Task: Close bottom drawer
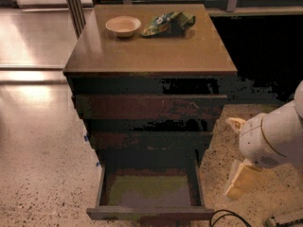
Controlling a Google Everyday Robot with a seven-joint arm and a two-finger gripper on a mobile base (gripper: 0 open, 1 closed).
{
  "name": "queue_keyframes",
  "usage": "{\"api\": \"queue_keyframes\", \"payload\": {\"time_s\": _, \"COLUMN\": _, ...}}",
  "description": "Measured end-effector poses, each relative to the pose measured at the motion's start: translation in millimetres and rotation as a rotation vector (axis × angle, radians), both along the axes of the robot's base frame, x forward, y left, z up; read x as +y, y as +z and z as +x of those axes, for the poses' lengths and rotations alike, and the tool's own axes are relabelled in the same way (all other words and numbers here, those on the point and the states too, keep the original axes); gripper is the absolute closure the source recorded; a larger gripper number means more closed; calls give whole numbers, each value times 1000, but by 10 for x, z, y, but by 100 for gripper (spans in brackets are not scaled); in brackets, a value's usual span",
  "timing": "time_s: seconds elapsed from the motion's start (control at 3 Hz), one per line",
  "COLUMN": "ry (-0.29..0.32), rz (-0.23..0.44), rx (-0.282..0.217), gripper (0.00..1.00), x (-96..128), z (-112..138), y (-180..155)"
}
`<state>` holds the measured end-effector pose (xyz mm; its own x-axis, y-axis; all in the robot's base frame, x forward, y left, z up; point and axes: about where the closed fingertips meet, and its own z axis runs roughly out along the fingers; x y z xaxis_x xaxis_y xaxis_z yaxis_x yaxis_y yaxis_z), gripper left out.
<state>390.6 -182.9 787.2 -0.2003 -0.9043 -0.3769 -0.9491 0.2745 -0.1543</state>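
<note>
Cabinet (151, 56) with three dark drawers, seen from above and in front. At left on its top stands a small pale bowl (123, 25); just beside it to the right lies a crumpled green bag (169, 22). Below, the bottom drawer (149, 214) stands pulled well out (its greyish-green floor is exposed), while the two wider drawers above sit nearly flush. At far right, beside the cabinet and apart from it, the gripper (227, 158) hangs above the speckled floor (42, 174), its two pale fingers (240, 178) spread wide, holding nothing.

Cabinet top (151, 51), bowl (123, 25), bag (169, 23), gripper (232, 157) low right
</note>
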Motion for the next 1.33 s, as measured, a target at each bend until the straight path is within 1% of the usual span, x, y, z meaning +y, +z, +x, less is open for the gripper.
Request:
{"api": "queue_keyframes", "payload": {"time_s": 0.33, "ry": 18, "rz": 42, "rx": 46, "gripper": 0, "x": 193, "z": -120, "y": -544}}
{"api": "queue_keyframes", "payload": {"time_s": 0.67, "ry": 18, "rz": 42, "rx": 46, "gripper": 0, "x": 193, "z": -120, "y": -545}}
{"api": "queue_keyframes", "payload": {"time_s": 1.0, "ry": 44, "rz": 79, "rx": 53, "gripper": 0, "x": 228, "z": -123, "y": -759}}
{"api": "queue_keyframes", "payload": {"time_s": 1.33, "ry": 108, "rz": 137, "rx": 63, "gripper": 0, "x": 358, "z": -58, "y": -1114}}
